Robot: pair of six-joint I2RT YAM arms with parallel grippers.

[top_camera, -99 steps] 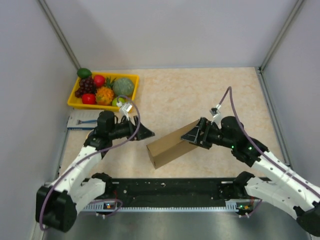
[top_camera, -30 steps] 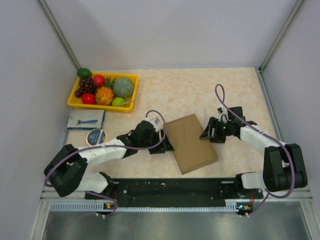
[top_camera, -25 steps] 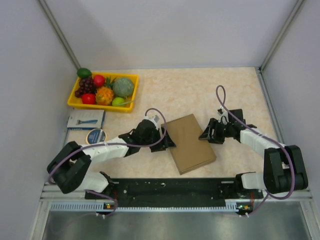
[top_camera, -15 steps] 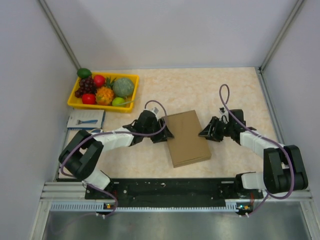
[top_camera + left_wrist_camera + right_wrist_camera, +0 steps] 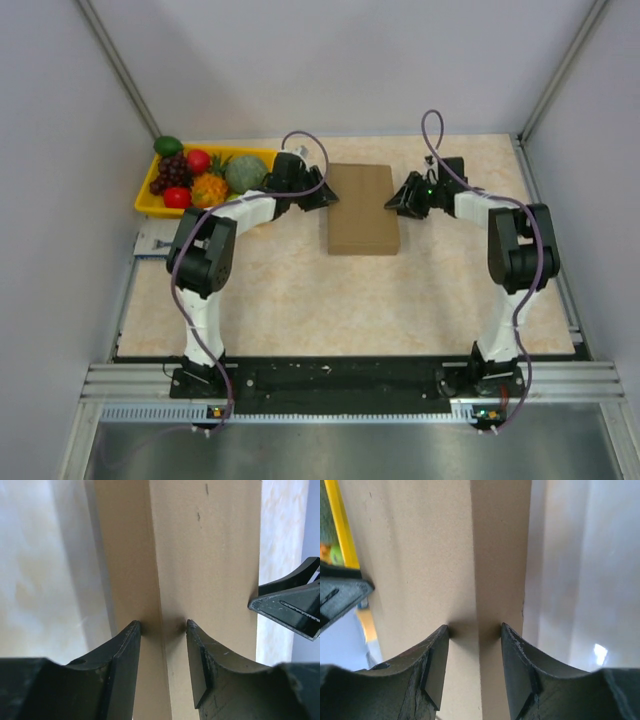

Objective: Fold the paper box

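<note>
The paper box [image 5: 362, 208] is a closed, flat brown cardboard block at the far middle of the table, square to the table's edges. My left gripper [image 5: 322, 198] meets its left side and my right gripper [image 5: 395, 203] its right side, both arms stretched far out. In the left wrist view the left gripper [image 5: 163, 624] straddles a long edge of the box [image 5: 215, 555], half closed, one tip on each face. The right gripper [image 5: 474, 627] straddles the opposite edge of the box [image 5: 420, 555] the same way. Whether the box rests on the table is unclear.
A yellow tray [image 5: 150, 207] of fruit stands just left of the left gripper, at the far left. A blue-white packet [image 5: 150, 238] lies in front of it by the left wall. Grey walls close in the far side and both sides.
The box has travelled from the near middle to the far middle between both grippers and turned square. Both arms have stretched out, and both pairs of jaws have narrowed onto its edges.
</note>
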